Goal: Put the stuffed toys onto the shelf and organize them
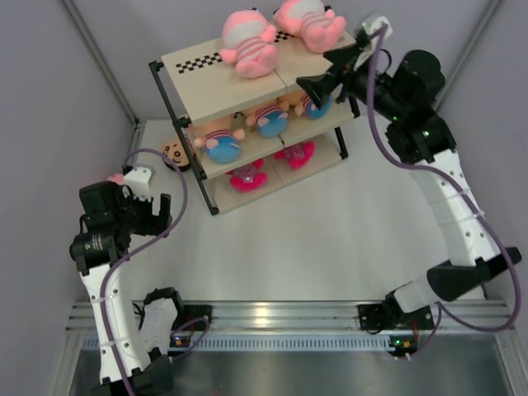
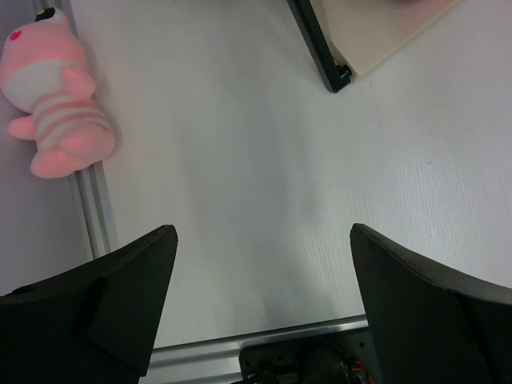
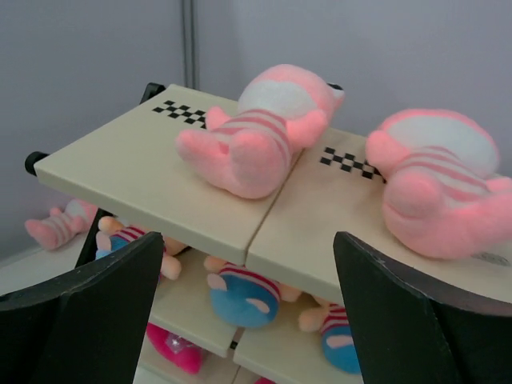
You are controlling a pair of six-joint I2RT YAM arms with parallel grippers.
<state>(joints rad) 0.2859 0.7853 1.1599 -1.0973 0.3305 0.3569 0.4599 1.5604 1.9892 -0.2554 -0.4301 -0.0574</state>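
The shelf (image 1: 198, 87) stands at the back of the table. Two pink stuffed toys (image 1: 247, 43) (image 1: 309, 21) lie on its checkered top board (image 3: 120, 164). Three boy dolls (image 1: 221, 142) (image 1: 270, 120) (image 1: 312, 103) fill the middle tier. A third pink toy (image 2: 60, 104) lies on the floor by the left wall. My right gripper (image 1: 326, 70) hovers open at the top board's right front edge, just short of the nearer pink toy (image 3: 440, 184), with nothing between its fingers (image 3: 248, 236). Low at the left, my left gripper (image 1: 150, 216) stands open and empty above bare floor (image 2: 262, 232).
Two magenta toys (image 1: 246, 175) (image 1: 295, 153) sit on the bottom tier. A small brown-faced toy (image 1: 175, 152) rests on the floor by the shelf's left leg. Grey walls close in the sides and back. An aluminium rail (image 1: 280, 313) runs along the near edge.
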